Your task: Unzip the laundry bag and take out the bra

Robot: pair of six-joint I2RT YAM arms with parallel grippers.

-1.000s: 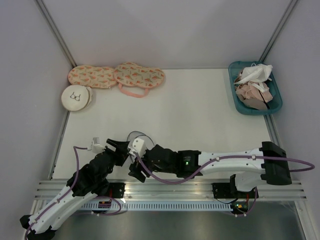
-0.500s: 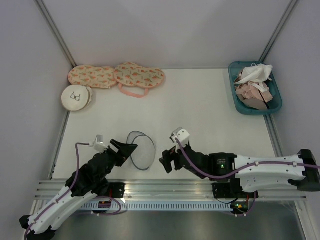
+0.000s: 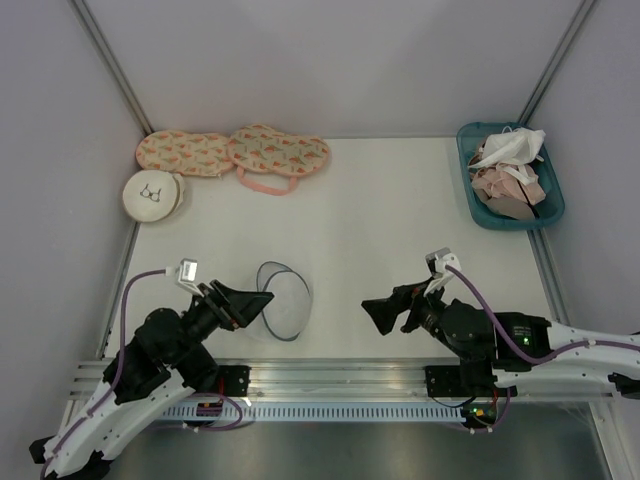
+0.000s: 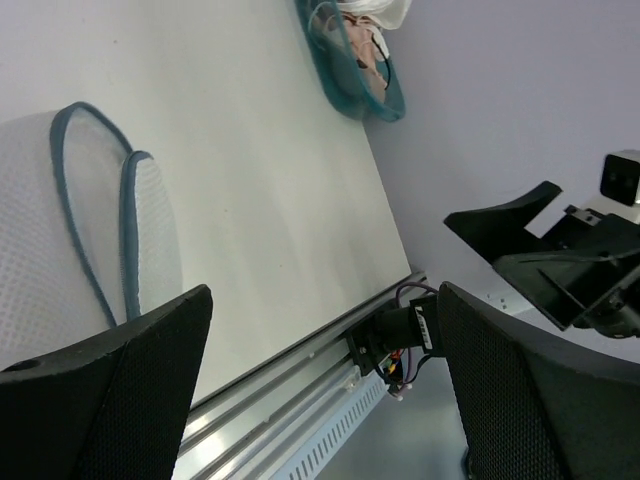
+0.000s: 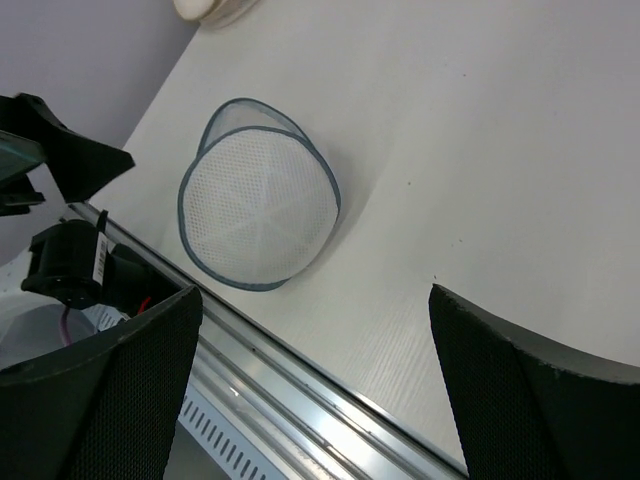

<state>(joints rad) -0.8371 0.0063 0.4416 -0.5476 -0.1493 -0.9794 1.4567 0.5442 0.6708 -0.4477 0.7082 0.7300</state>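
Observation:
The laundry bag (image 3: 283,300) (image 5: 260,212) (image 4: 60,230), a round white mesh pouch with a dark zipper rim, lies flat near the table's front edge, its top flap slightly lifted at the back. My left gripper (image 3: 252,303) (image 4: 325,340) hovers just left of it, open and holding nothing. To the right of the bag, well apart from it, my right gripper (image 3: 378,312) (image 5: 315,330) points left with its jaws wide open. A white bra (image 3: 510,148) with thin straps lies on top of the garments in the teal tray (image 3: 470,180).
Two pink patterned cases (image 3: 183,152) (image 3: 280,150) and a cream round pouch (image 3: 153,195) sit at the back left. Pink and beige garments (image 3: 510,195) fill the teal tray at the back right. An aluminium rail (image 3: 340,375) runs along the near edge.
The right gripper has left the bag and drawn back to the right, opening wide. The left gripper has opened a little more and eased back. The bag now lies uncovered.

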